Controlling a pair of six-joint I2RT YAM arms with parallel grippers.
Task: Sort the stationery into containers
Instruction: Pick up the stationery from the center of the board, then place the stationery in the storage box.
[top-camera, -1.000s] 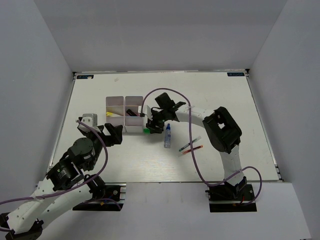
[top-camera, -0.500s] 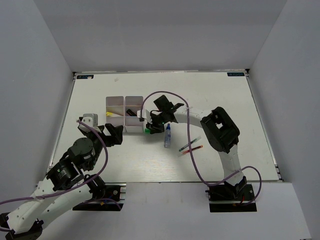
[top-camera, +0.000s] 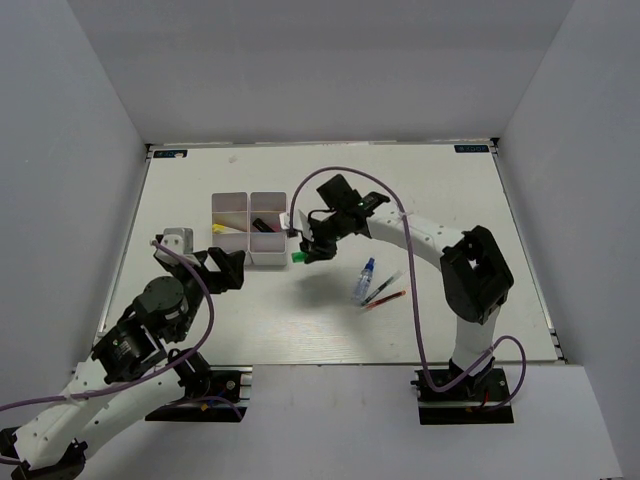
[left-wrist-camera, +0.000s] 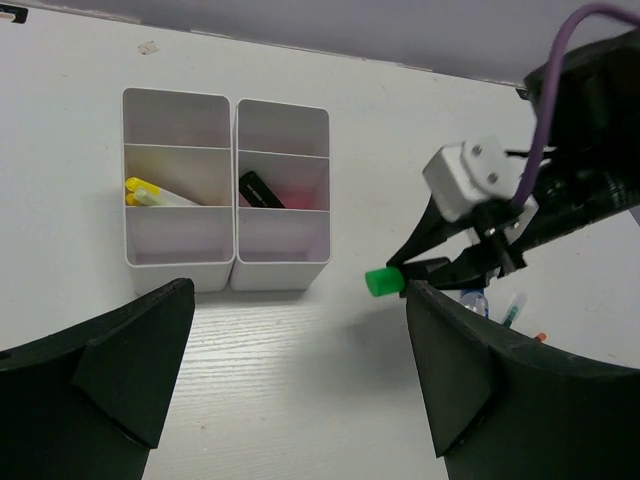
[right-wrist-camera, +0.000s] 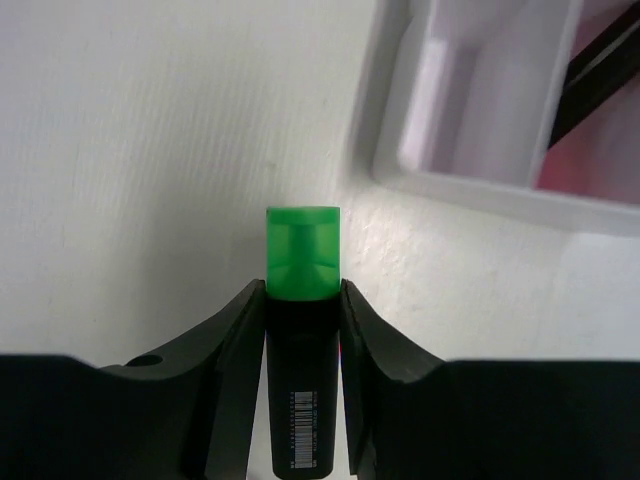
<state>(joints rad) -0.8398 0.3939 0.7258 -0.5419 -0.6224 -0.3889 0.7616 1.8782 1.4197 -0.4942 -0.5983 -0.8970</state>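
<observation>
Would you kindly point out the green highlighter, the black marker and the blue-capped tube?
green highlighter (right-wrist-camera: 302, 330), right wrist view, barrel below its cap
black marker (left-wrist-camera: 262, 189), left wrist view, black barrel
blue-capped tube (top-camera: 364, 279), top external view, clear body

Right tool (right-wrist-camera: 301, 292) gripping green highlighter (right-wrist-camera: 302, 250), left tool (left-wrist-camera: 300, 300) spread wide

The white-shelled left arm (top-camera: 110, 385) and white-shelled right arm (top-camera: 410, 235) are wearing black joint housings and trailing purple cables (left-wrist-camera: 545, 110). The black wedge-fingered left pincer (left-wrist-camera: 300, 290) and matching right pincer (right-wrist-camera: 303, 290) are capping them.
</observation>
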